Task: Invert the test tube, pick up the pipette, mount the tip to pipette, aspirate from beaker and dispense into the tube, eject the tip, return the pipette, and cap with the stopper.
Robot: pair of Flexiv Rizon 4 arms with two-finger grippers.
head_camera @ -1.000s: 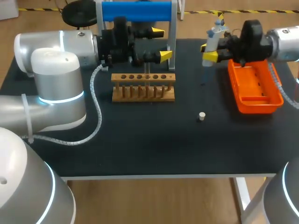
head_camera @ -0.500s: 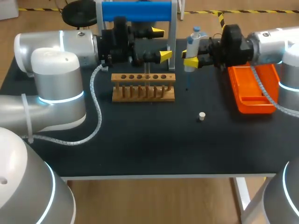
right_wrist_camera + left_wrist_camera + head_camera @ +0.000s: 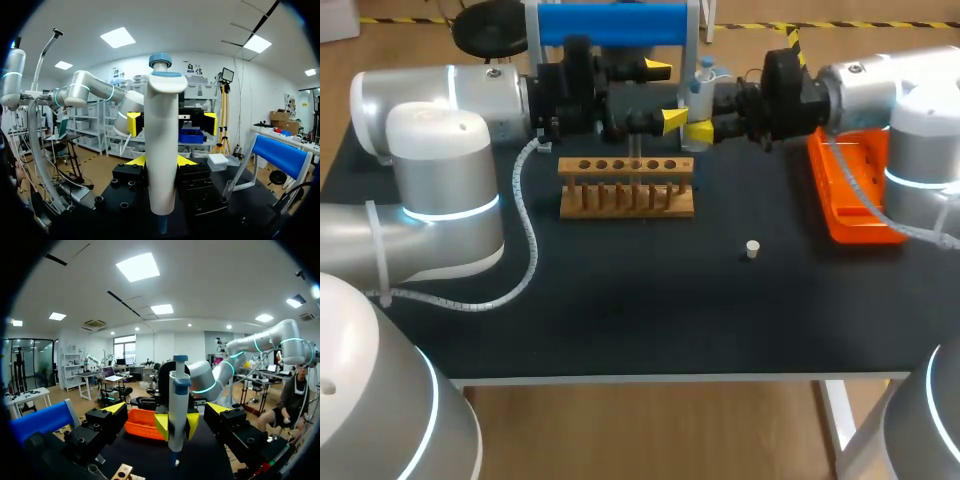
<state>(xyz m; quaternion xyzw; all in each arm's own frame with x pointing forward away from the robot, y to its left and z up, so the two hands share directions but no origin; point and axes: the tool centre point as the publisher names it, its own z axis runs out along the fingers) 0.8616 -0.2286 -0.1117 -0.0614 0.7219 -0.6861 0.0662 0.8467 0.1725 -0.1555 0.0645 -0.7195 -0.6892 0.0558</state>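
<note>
A white pipette (image 3: 703, 92) with a blue top hangs upright, and my right gripper (image 3: 703, 104) is shut on its body. It is above the table's back, just right of the wooden rack (image 3: 627, 186). In the right wrist view the pipette (image 3: 162, 150) fills the space between my own yellow tips. My left gripper (image 3: 665, 95) stands open beside it, fingers far apart, touching nothing. In the left wrist view the pipette (image 3: 178, 402) hangs just ahead of its open fingers (image 3: 114, 409). A small white stopper (image 3: 752, 249) lies on the black table, right of centre.
An orange tray (image 3: 855, 200) sits at the right, under my right arm. A blue-topped stand (image 3: 610, 24) rises at the back behind the left gripper. The rack has a row of holes, and a thin clear tube (image 3: 635, 158) seems to stand in it.
My right arm has carried the pipette leftward from beside the orange tray to just beside the left gripper. The left arm has stayed put with its fingers open.
</note>
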